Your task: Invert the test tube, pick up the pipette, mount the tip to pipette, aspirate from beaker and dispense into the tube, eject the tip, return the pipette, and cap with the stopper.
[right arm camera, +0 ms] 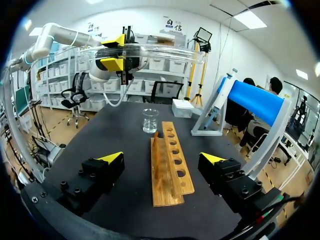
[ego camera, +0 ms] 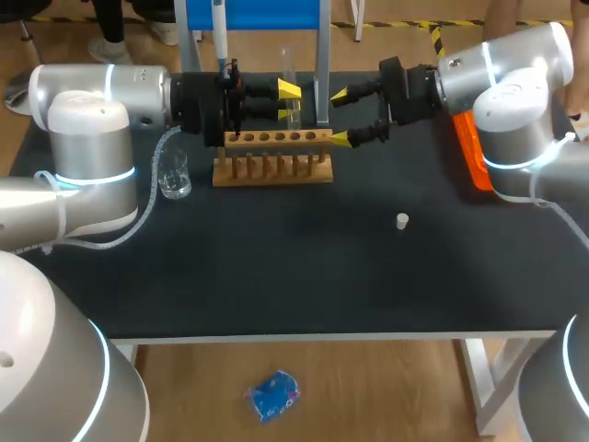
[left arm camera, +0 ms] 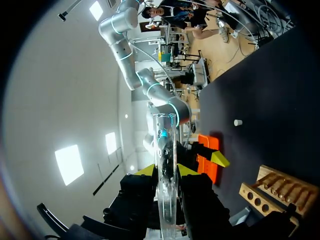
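- The left tool is pinching the test tube, with its two yellow tips pressed against the glass from opposite sides.
- The tube lies roughly level in that grip, above the far edge of the wooden rack and not touching it. In the left wrist view the glass runs out well past the tips. Which end is the open one is hard to make out.
- The right tool is spread wide and grips nothing. It hangs just beside the tube, over the right end of the rack, with its fingers pointing towards the left tool.
- The rack lies on the dark surface, with a row of holes along its top board.
- The beaker, made of clear glass, stands on the surface just beside the left end of the rack, below the left arm.
- The stopper, small and white, sits alone on the surface, well apart from the rack and towards the front right.
- The pipette hangs on the blue stand at the far edge of the surface, behind the left tool.
- An orange box lies at the right side of the surface, partly hidden by the right arm.
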`<state>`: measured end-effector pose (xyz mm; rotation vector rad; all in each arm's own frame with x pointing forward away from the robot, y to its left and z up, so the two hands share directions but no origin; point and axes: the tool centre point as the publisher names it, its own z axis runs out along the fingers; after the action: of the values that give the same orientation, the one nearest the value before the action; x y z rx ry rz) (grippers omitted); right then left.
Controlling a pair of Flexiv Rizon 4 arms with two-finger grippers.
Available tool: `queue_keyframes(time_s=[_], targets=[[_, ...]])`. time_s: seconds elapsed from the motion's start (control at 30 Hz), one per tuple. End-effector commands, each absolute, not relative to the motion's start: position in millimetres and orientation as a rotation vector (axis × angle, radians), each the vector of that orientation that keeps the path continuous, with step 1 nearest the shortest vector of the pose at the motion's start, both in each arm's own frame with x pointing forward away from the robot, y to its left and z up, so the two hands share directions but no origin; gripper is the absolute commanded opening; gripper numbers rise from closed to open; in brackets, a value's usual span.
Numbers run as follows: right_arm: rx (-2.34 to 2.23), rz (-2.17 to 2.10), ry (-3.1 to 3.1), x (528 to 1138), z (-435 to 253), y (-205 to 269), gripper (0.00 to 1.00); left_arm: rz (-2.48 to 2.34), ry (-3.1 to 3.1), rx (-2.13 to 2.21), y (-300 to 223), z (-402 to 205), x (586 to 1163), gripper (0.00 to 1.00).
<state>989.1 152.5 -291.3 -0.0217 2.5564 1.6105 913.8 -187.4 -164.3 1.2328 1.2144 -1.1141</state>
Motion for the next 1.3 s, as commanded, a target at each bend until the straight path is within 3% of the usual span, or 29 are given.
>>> queue_keyframes(time_s=[0.03,1.3], targets=[[-0.027,1.613,2.560,991.0,-292.0,152.4,1.00,-1.111,1.215,1.233,-186.9,-163.6,912.8,0.00],[-0.027,1.613,2.560,991.0,-292.0,152.4,1.00,-1.635,1.555,0.819,-176.8,-129.2,933.9,0.00]])
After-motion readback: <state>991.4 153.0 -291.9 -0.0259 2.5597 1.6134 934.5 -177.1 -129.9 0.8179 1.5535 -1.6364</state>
